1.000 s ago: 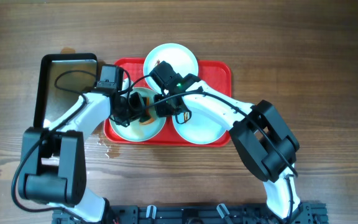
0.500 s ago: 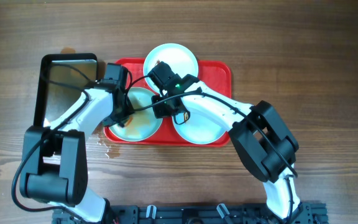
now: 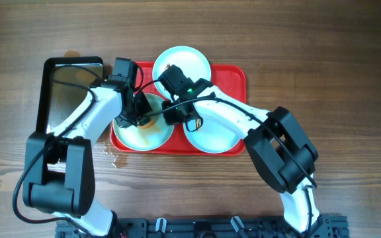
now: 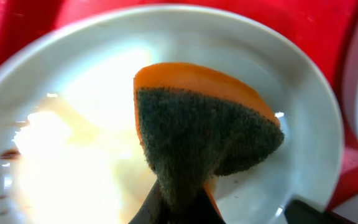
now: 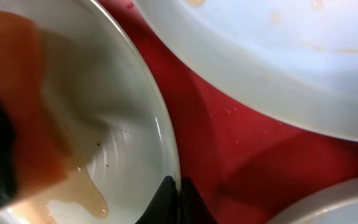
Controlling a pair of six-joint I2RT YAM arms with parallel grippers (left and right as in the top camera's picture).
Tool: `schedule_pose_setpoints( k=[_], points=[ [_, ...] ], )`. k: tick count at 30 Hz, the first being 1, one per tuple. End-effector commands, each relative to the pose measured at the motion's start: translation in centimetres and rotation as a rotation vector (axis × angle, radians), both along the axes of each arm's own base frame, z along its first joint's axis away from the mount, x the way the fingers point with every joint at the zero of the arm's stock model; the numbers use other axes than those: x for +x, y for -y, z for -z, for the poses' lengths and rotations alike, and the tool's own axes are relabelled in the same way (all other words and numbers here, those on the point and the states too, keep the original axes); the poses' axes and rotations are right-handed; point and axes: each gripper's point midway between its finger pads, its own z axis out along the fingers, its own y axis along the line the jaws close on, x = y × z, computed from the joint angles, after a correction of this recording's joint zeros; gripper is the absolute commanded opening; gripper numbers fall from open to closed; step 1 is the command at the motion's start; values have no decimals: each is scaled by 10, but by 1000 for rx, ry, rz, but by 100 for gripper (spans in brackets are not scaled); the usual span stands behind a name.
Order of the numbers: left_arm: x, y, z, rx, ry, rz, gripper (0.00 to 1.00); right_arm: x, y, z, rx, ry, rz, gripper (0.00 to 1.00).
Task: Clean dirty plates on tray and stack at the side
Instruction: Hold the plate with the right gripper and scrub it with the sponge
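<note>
I'm wiping with the left claw (image 4: 178,208) clamped on the sponge (image 4: 204,130), inside the front-left plate (image 4: 303,106) on the red tray (image 3: 233,73). Right claw (image 5: 174,199) is pinching that plate's rim. Risk: if I'm pushing too hard, the wet rim slips free and the plate skids into the back plate (image 3: 182,63).

Table: brown wood-grain top (image 3: 323,59)
Tray (image 3: 233,74): red, rectangular, at the middle
Pan (image 3: 55,106): black, shiny, just left of the tray
Wet marks (image 3: 111,157): by the tray's near-left corner
</note>
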Motion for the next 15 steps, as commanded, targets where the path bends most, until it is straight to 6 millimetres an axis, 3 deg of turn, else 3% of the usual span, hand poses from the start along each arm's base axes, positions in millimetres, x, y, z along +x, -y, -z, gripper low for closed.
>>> schedule_pose_setpoints(
  k=[1,4,6,11,15],
  points=[
    [6,23,0,-60,5,-9,4,-8,-5,12,11,-40,-36,4],
    [9,54,2,-162,15,47,4,-8,-5,12,11,-40,-36,4],
    [8,60,1,-165,18,64,4,-8,-5,12,10,-40,-37,4],
    [5,65,5,-136,17,86,4,-8,-4,12,9,-42,-37,4],
    [-6,52,26,-65,-31,77,4,-9,-3,13,5,-45,-37,4]
  ],
)
